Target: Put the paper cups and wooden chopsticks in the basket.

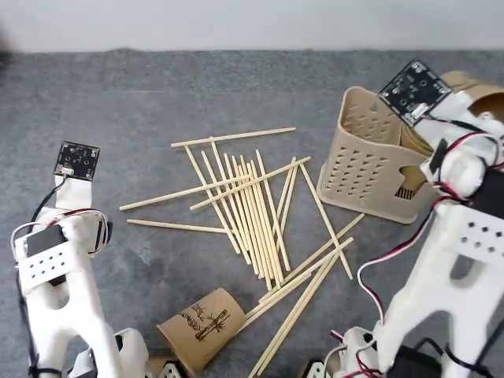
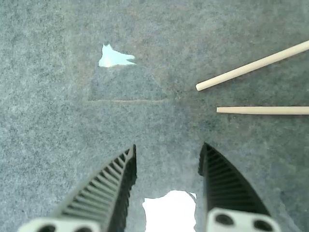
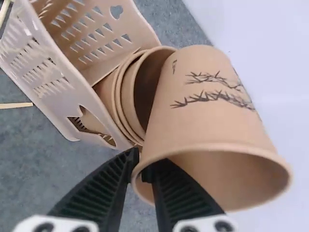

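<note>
1. Left gripper (image 2: pixel 169 147): jaws apart, nothing between them. It hangs over bare mat (image 2: pixel 58 121) at the table's left. You have a pale tear (image 2: pixel 115 57) in the mat ahead of the tips. The ends of two chopsticks (image 2: pixel 251 71) lie near, clear of the fingers.
2. Chopsticks (image 1: pixel 252 209): a loose heap mid-table, between the left arm and the basket. Most run near-to-far, packed side by side. Several long ones lie slantwise over them, so you see few lying free.
3. Loose cup (image 1: pixel 201 324): on its side at the near edge, just left of the heap's near end. Some chopstick ends come right up to it.
4. Basket (image 1: pixel 366 153): right of the heap and tilted. One chopstick lies just beside its foot.
5. Stack (image 3: pixel 128 94): nested cups in the basket's mouth, taking up much of the opening.
6. Right gripper (image 3: pixel 141 164): clamped on the rim of the held cup (image 3: pixel 207 121), one finger inside and one outside. The cup's narrow end points at the stack's mouth. You cannot tell whether it sits inside.
</note>
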`<action>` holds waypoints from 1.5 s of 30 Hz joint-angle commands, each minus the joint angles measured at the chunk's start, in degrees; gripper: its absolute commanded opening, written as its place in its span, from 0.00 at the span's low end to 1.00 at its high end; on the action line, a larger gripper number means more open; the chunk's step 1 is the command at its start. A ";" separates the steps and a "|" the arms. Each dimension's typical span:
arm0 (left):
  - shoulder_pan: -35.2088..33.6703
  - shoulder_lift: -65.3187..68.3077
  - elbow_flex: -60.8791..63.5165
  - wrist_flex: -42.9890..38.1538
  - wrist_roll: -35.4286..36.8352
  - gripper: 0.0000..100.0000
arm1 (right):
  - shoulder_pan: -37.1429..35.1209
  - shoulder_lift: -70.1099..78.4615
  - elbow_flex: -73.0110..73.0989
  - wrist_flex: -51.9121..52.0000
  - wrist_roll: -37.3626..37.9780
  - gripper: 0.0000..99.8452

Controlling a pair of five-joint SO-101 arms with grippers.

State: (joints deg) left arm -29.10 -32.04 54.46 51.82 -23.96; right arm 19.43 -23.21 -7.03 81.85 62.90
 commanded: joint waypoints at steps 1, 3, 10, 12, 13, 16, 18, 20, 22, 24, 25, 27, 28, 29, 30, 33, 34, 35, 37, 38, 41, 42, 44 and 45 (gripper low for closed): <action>-0.09 -1.23 -0.31 -1.05 0.44 0.20 | 0.84 -0.31 -3.16 -0.40 1.05 0.01; -0.09 -1.23 -0.22 -1.05 0.44 0.20 | 0.84 -0.75 -5.45 2.68 2.46 0.01; 0.00 -1.23 -0.22 -1.05 0.44 0.20 | 0.66 -0.92 -14.07 10.86 2.81 0.01; 0.00 -1.23 -0.22 -0.97 0.44 0.20 | 0.66 -0.92 -14.07 10.86 2.90 0.01; 0.00 -1.23 -0.22 -0.97 0.44 0.20 | 0.66 -0.84 -14.07 10.77 2.90 0.01; -0.26 -1.23 -0.22 -0.97 0.44 0.20 | 0.66 -0.84 -14.07 10.77 2.90 0.03; -0.26 -1.23 -0.22 -0.97 0.44 0.20 | 0.66 -0.75 -14.07 10.51 2.90 0.08; -0.26 -1.23 -0.13 -0.97 0.44 0.20 | 0.84 -0.75 -13.98 9.01 2.90 0.11; -0.26 -1.23 -0.13 -0.88 0.44 0.20 | 1.19 0.22 -14.07 7.96 2.90 0.11; -0.26 -1.23 -0.13 -0.88 0.44 0.20 | 2.33 1.36 -14.33 7.87 2.90 0.11; -0.26 -1.23 -0.13 -0.88 0.44 0.20 | 2.51 1.80 -14.33 7.87 2.90 0.12; -0.26 -1.23 -0.13 -0.88 0.44 0.20 | 2.86 2.24 -14.33 7.87 2.90 0.12; -0.26 -1.23 -0.13 -0.88 0.44 0.20 | 2.95 2.24 -14.33 7.78 2.90 0.12; -0.26 -1.23 -0.13 -0.88 0.44 0.20 | 2.86 2.24 -14.33 7.25 2.90 0.12; -0.26 -1.23 -0.13 -0.88 0.44 0.20 | 2.77 2.24 -14.33 6.29 2.90 0.12; -0.09 -1.23 -0.13 -0.88 0.44 0.20 | 2.42 2.42 -14.33 2.95 2.64 0.12; -0.09 -1.23 -0.13 -0.88 0.44 0.20 | 1.80 2.42 -14.33 2.51 2.64 0.12; -0.09 -1.23 -0.13 -0.88 0.44 0.20 | 1.36 2.33 -14.33 2.42 2.55 0.12; -0.09 -1.23 -0.13 -0.88 0.44 0.20 | 1.10 2.07 -14.33 2.77 2.37 0.12; -0.18 -1.23 -0.13 -0.88 0.44 0.20 | 1.01 2.07 -14.33 2.77 1.41 0.12; 0.00 -1.32 -0.84 -0.18 0.44 0.20 | -0.22 0.22 -14.24 3.56 -3.96 0.11; 0.00 -1.32 -1.71 0.97 0.44 0.20 | -0.57 -0.75 -14.24 4.97 -5.54 0.11; 0.00 -1.32 -4.18 4.66 0.44 0.20 | -2.33 -2.86 -14.24 9.19 -8.09 0.11; 0.00 -1.32 -5.49 6.42 0.44 0.20 | -3.82 -3.82 -14.07 11.82 -9.14 0.11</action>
State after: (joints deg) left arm -29.10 -32.04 53.76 54.64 -23.96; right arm 19.08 -22.51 -18.11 88.53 57.27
